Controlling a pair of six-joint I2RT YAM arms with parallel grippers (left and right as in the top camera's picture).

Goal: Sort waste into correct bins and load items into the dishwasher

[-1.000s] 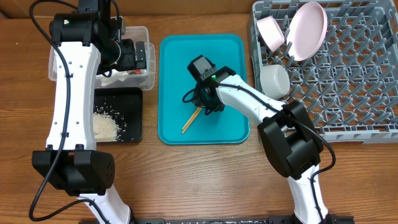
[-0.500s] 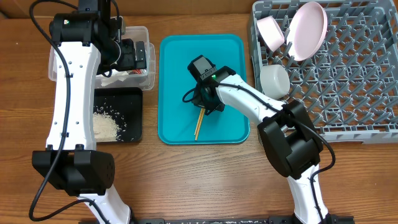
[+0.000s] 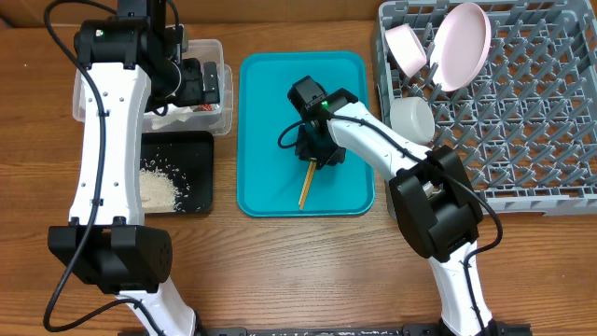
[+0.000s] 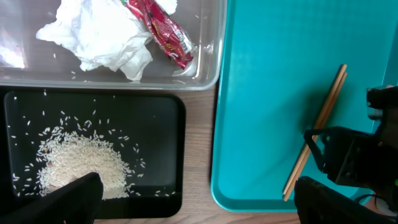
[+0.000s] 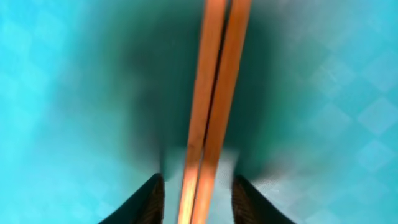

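Note:
The pair of wooden chopsticks [image 3: 305, 187] lies side by side on the teal tray [image 3: 266, 103]. My right gripper [image 3: 315, 154] hangs low over their upper end. In the right wrist view the chopsticks [image 5: 214, 93] run between its fingers [image 5: 155, 193] with a gap on each side, so the right gripper [image 5: 198, 186] is open. My left gripper [image 3: 191, 82] stands wide open and empty above the clear tub [image 3: 213, 47]. That tub holds a white napkin [image 4: 99, 34] and a red wrapper [image 4: 165, 34]. Rice [image 4: 74, 162] lies in the black tray [image 4: 180, 124].
The grey dish rack [image 3: 522, 121] stands at the right with a pink plate [image 3: 464, 42], a pale bowl [image 3: 406, 45] and a white cup [image 3: 410, 119] in its left part. The left wrist view shows the chopsticks [image 4: 317, 124] and bare wood [image 4: 199, 155] between the trays.
The chopsticks have swung from a slant to nearly straight and shifted right on the teal tray. My right gripper moved slightly right, and its jaws have parted. The left arm is still.

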